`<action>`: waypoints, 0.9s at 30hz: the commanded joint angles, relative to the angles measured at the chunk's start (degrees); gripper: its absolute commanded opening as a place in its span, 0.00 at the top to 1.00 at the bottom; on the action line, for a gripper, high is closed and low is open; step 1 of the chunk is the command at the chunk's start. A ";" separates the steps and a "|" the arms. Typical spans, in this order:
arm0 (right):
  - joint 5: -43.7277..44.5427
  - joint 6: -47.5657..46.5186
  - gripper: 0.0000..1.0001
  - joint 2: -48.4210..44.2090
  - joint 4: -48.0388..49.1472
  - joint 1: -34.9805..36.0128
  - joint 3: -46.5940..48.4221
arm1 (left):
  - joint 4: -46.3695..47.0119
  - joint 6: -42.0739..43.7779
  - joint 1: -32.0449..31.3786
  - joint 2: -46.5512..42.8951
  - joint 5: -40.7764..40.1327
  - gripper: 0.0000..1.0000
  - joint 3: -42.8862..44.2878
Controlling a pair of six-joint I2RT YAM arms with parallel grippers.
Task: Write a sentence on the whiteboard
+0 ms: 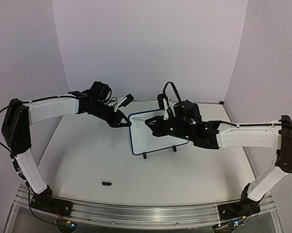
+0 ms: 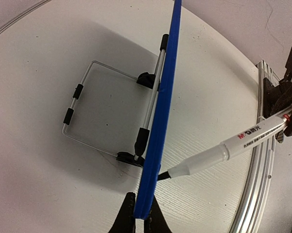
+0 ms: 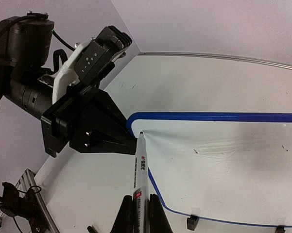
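The whiteboard [image 1: 145, 141] stands on its two black feet mid-table, tilted back on a wire stand [image 2: 99, 109]. My left gripper [image 1: 127, 124] is shut on the board's blue rim [image 2: 161, 107] near its upper left corner; in the left wrist view the rim sits pinched between the black fingers [image 2: 125, 219]. My right gripper [image 3: 141, 213] is shut on a black-and-white marker pen [image 3: 139, 170]. Its black tip [image 3: 141, 133] rests at the upper left of the white face [image 3: 223, 170]. No sentence is in view on the board, only faint smudges.
A small black pen cap [image 1: 106, 183] lies on the table in front of the left arm. An aluminium rail [image 1: 146, 213] runs along the near edge. Walls close in the back and both sides.
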 commanded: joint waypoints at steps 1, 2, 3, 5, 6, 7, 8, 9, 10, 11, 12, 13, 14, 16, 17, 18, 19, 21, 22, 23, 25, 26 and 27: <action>2.72 0.26 1.00 0.48 2.28 -0.17 1.92 | -0.32 1.38 -0.55 0.19 -1.62 1.00 1.51; 3.03 0.31 1.00 0.33 2.28 -0.19 1.78 | -0.32 1.43 -0.58 0.19 -1.67 1.00 1.51; 3.43 0.40 1.00 0.10 2.28 -0.18 1.52 | -0.37 1.42 -0.56 0.19 -1.68 1.00 1.51; 4.29 0.48 1.00 -0.31 2.28 -0.22 1.14 | -0.42 1.47 -0.55 0.16 -1.72 1.00 1.51; 4.55 0.54 1.00 -0.50 2.28 -0.21 0.96 | -0.46 1.52 -0.55 0.10 -1.75 1.00 1.52; 4.84 0.54 1.00 -0.65 2.28 -0.21 0.76 | -0.40 1.55 -0.56 0.10 -1.82 1.00 1.55; 5.06 0.55 1.00 -0.86 2.28 -0.20 0.59 | -0.45 1.53 -0.55 0.11 -1.78 1.00 1.56; 5.31 0.60 1.00 -1.13 2.28 -0.21 0.39 | -0.46 1.50 -0.55 0.10 -1.78 1.00 1.55; 5.55 0.59 1.00 -1.41 2.28 -0.22 0.14 | -0.46 1.49 -0.55 0.10 -1.80 1.00 1.55; 5.96 0.64 1.00 -1.73 2.28 -0.20 -0.24 | -0.49 1.53 -0.55 0.10 -1.81 1.00 1.58; 6.36 0.69 1.00 -2.06 2.28 -0.19 -0.56 | -0.50 1.52 -0.55 0.10 -1.88 1.00 1.53; 6.79 0.76 1.00 -2.48 2.24 -0.17 -0.84 | -0.46 1.49 -0.55 0.06 -1.91 1.00 1.51; 7.09 0.76 1.00 -2.83 2.18 -0.18 -1.10 | -0.43 1.52 -0.55 0.05 -1.88 1.00 1.54; 7.47 0.74 1.00 -3.41 1.98 -0.18 -1.48 | -0.46 1.49 -0.55 0.04 -1.88 1.00 1.53; 7.58 0.74 1.00 -3.68 1.85 -0.15 -1.64 | -0.49 1.50 -0.56 0.03 -1.88 1.00 1.54; 7.68 0.76 1.00 -3.96 1.73 -0.17 -1.80 | -0.49 1.53 -0.55 0.06 -1.93 1.00 1.52; 7.83 0.77 1.00 -4.17 1.66 -0.19 -1.94 | -0.50 1.53 -0.55 0.05 -1.96 1.00 1.52; 8.05 0.72 1.00 -4.63 1.58 -0.21 -2.28 | -0.50 1.51 -0.55 -0.05 -1.96 1.00 1.50; 8.07 0.68 1.00 -4.81 1.58 -0.19 -2.41 | -0.50 1.53 -0.55 -0.06 -1.98 1.00 1.50; 7.90 0.61 1.00 -5.09 1.58 -0.21 -2.52 | -0.50 1.55 -0.55 -0.07 -2.00 1.00 1.54; 6.86 0.27 1.00 -5.42 1.58 -0.21 -2.62 | -0.54 1.57 -0.55 -0.08 -2.00 1.00 1.56; 6.07 0.01 1.00 -5.61 1.58 -0.16 -2.59 | -0.53 1.60 -0.55 -0.08 -2.07 1.00 1.56; 5.06 -0.31 1.00 -5.74 1.58 -0.18 -2.57 | -0.55 1.59 -0.60 -0.08 -2.10 1.00 1.56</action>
